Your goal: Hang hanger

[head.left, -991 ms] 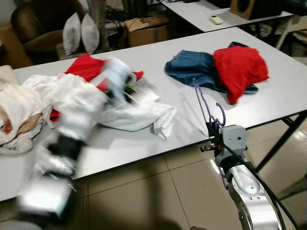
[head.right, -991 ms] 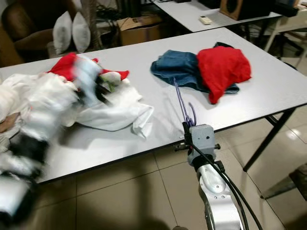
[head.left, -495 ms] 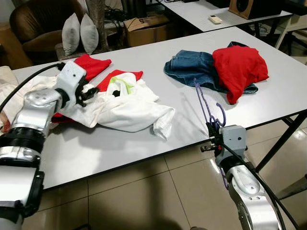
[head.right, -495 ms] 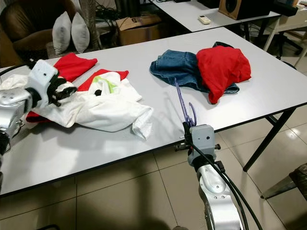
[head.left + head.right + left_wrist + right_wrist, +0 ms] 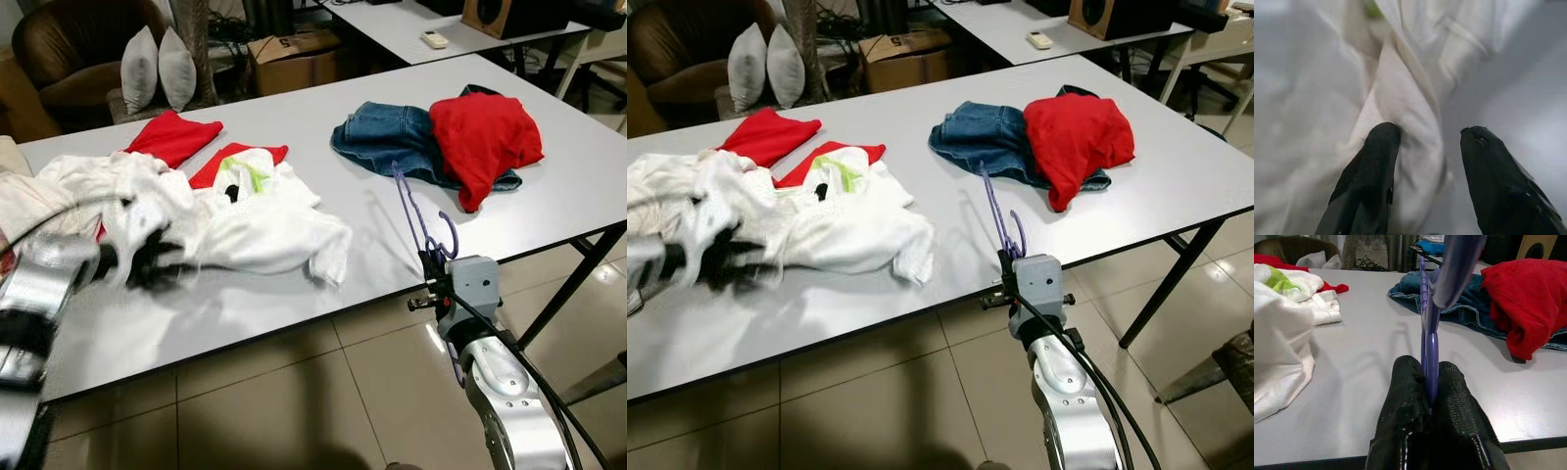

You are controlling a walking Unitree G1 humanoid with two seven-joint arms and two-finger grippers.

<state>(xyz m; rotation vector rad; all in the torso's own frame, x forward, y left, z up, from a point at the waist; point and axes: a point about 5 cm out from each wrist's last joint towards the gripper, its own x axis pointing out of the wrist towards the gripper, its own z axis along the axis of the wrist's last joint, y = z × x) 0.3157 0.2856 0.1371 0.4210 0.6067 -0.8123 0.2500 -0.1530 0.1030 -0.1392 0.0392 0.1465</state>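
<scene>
Gripping the purple hanger (image 5: 416, 208) at the desk's (image 5: 294, 313) near edge, the right gripper (image 5: 1429, 382) has its jaws clenched on it, while the left gripper (image 5: 1425, 147), jaws released, straddles a fold of the white garment (image 5: 255, 220) left of the hanger.
</scene>
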